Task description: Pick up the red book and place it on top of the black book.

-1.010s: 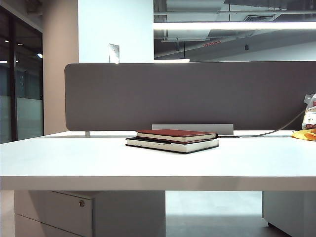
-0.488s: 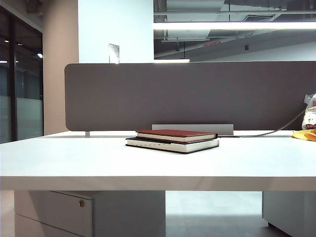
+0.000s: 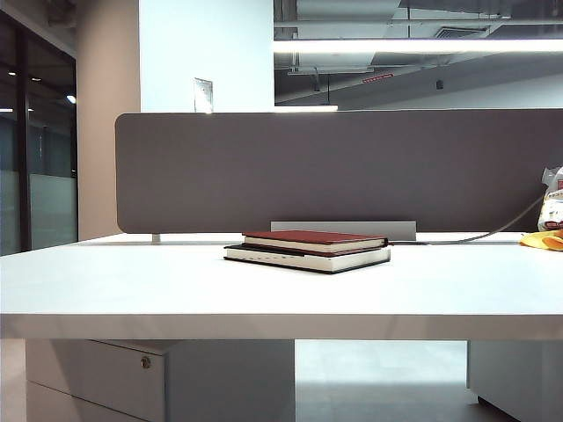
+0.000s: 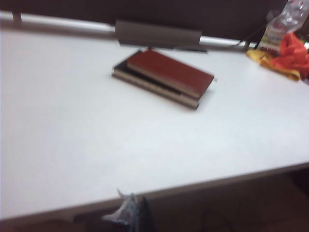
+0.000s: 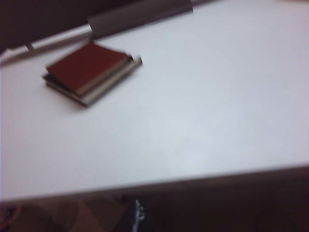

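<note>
Presently we list, largest first: one white table, broad and flat, carrying all that follows. Behind it we record one grey partition screen running along the far edge, with a low grey metal bracket at its foot. Next, the black book, the thicker volume, lying flat near the middle of the table toward the far edge, its white page edges facing the exterior camera. Directly on top of it we enter the red book, thin, maroon, cream-edged, resting flat and touching the black cover, set a little askew so that a strip of black shows along one side in the left wrist view. At the far right corner we note an orange-and-yellow cloth beside a clear plastic package. Smallest: the left gripper, a blurred tip at the near table edge, well apart from the books; its jaws are pressed together on nothing. Likewise the right gripper, a dark sliver below the near edge, jaws pressed together on nothing.
</note>
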Motion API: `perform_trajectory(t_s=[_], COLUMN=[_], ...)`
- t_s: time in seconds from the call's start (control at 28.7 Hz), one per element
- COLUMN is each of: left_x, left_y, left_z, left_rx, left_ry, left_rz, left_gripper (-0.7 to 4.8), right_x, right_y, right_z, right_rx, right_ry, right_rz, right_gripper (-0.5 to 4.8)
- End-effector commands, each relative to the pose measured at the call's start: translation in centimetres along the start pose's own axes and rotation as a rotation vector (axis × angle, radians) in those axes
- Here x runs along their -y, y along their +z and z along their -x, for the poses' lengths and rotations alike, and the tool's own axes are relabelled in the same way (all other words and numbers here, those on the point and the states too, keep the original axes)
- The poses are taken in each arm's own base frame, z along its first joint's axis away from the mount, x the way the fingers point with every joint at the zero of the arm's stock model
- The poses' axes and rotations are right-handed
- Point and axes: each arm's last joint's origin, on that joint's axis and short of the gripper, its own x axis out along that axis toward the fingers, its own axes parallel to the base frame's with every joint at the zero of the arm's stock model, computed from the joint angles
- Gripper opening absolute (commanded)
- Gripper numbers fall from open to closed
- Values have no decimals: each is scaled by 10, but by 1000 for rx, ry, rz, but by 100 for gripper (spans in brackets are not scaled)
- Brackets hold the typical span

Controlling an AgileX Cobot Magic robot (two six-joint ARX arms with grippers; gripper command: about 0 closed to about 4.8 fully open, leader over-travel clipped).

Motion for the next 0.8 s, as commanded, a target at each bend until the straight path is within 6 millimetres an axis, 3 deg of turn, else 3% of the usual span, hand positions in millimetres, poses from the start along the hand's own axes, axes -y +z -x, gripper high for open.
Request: perform_trajectory(t_s=[0.03, 0.42, 0.8], left_x=[-3, -13, -17], left_y=[-11, -45, -64], left_z=[-7, -23, -30], left_rx=[-21, -101, -148], left_ry=[8, 33, 42], left_rz=[24, 76, 85], left_gripper=[-5, -5, -5], right_x=[4, 20, 24], right_y=[-9, -45, -55], right_z=[-6, -24, -28], right_rx=[22, -41, -69], right_ry=[15, -11, -22], right_rz=[-44, -120, -58], right_gripper=[-3, -3, -3])
